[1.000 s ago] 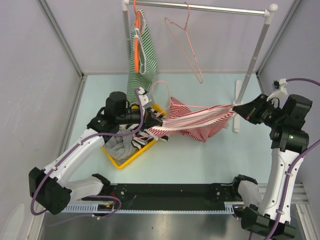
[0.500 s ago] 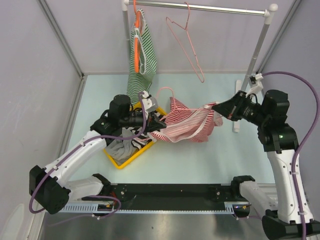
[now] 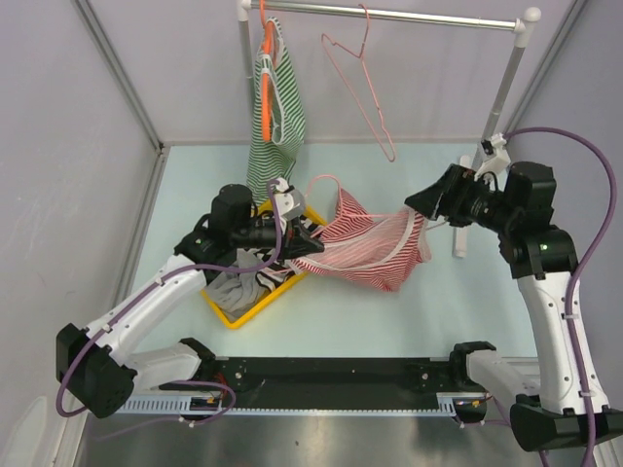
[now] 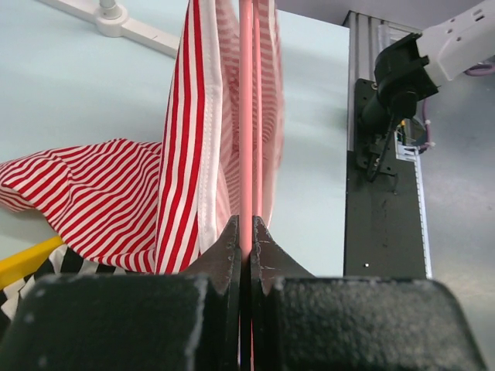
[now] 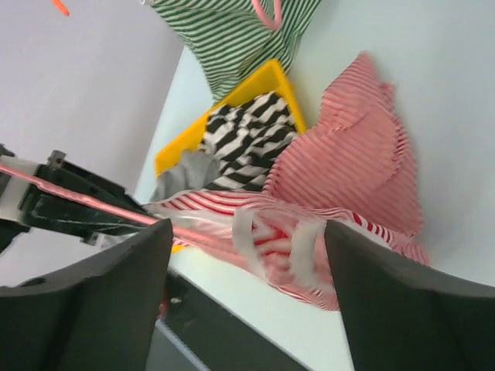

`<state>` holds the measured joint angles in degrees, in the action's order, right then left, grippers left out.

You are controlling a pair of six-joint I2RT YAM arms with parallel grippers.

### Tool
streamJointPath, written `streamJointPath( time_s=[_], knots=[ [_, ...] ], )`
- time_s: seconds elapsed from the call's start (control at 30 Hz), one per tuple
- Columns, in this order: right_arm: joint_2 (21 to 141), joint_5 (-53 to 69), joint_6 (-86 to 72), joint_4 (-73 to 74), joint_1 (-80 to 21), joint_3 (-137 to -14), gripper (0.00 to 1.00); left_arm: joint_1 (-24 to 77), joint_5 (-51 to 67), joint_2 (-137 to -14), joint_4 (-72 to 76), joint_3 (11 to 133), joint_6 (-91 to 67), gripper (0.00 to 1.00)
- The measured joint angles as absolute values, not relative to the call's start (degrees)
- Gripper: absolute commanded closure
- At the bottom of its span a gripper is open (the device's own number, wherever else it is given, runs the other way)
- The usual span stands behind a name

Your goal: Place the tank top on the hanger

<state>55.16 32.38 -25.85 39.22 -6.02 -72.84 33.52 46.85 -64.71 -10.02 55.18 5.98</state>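
Tank top (image 3: 365, 248) drapes hanger (image 4: 246, 116) pinched by left hand (image 4: 246, 241), right hand (image 5: 247, 232) spread

Right tool (image 3: 417, 204) now off tank top (image 3: 375, 255)

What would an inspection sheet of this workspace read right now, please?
Surface: pale blue table, part covered by fabric.
Job's things: red-and-white striped tank top bunched on thin pink wire hanger.
Clutter: yellow tray holding black-and-white striped garment, grey cloth.
Grippers: left gripper shut on hanger; right gripper open, near tank top.
Cables: purple cables looping along both arms.
Surroundings: metal rail with green-and-white striped top on orange hanger, spare pink hanger.
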Motion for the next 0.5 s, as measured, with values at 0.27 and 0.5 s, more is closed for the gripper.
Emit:
streamJointPath(
  time_s=[0.27, 0.5],
  knots=[
    [56.6, 34.6, -19.0, 44.2, -3.2, -80.2, 0.05, 32.3, 50.0, -64.7, -11.2, 55.2, 6.1, 1.00],
    [55.8, 38.7, -10.4, 46.7, -3.3, -81.2, 0.05, 30.9, 55.0, -65.8, -16.0, 57.2, 8.4, 1.00]
  ],
)
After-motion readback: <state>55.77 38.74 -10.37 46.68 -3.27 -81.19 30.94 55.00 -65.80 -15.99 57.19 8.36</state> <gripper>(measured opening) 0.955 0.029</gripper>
